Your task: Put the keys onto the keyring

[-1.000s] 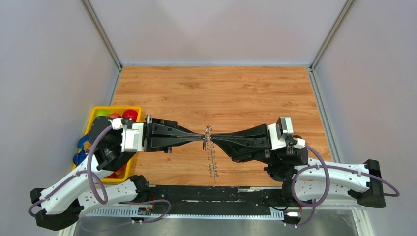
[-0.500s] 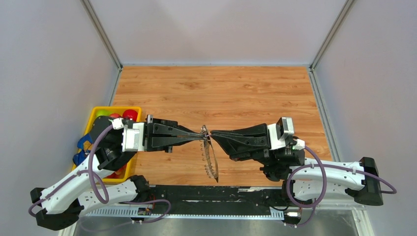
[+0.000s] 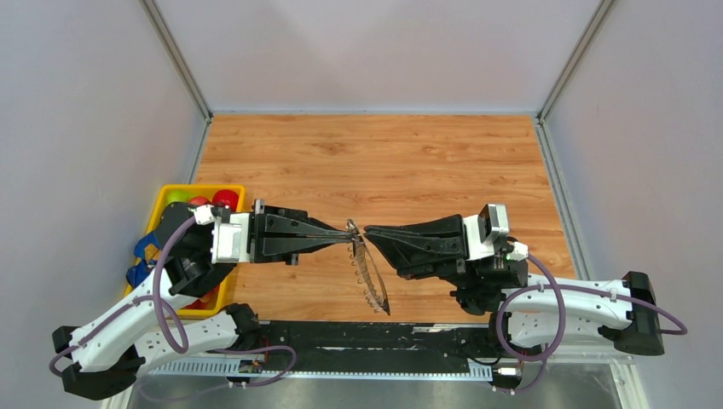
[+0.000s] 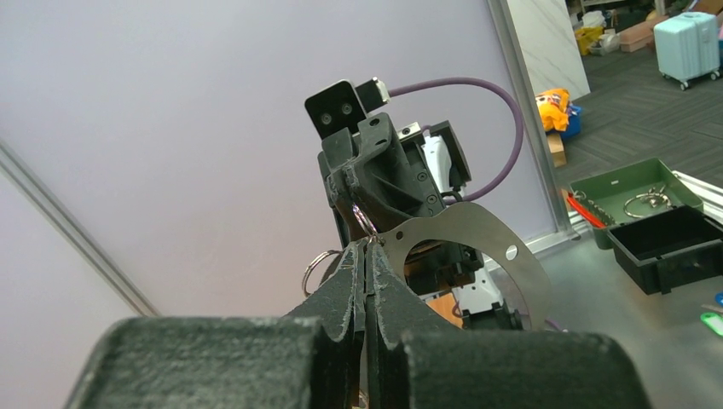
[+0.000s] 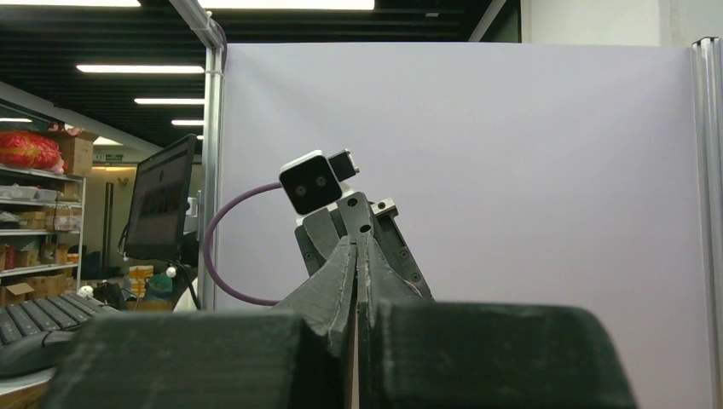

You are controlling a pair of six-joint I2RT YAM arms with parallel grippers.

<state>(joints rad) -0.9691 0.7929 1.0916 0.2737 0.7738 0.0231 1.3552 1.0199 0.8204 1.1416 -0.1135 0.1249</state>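
Note:
The keyring (image 3: 372, 277) is a large thin grey metal hoop with a fringe of small silvery rings (image 3: 367, 292). It hangs edge-on from my left gripper (image 3: 349, 232), slanting down toward the near right. In the left wrist view my left gripper (image 4: 368, 249) is shut on the rim of the flat hoop (image 4: 520, 260), with two small wire rings (image 4: 315, 268) at the tips. My right gripper (image 3: 369, 230) is shut and points at the left one, a small gap apart. In the right wrist view (image 5: 355, 243) nothing shows between its jaws. No black-headed key is in view.
A yellow bin (image 3: 167, 198) with coloured balls stands at the left table edge, under my left arm. Grey walls close in the wooden table (image 3: 384, 162) at the back and both sides. A green tray (image 4: 635, 187) and a black box (image 4: 669, 247) lie outside the cell.
The hoop has swung from hanging straight toward the near edge to slanting right. My right gripper has drawn back a little from the left gripper's tips.

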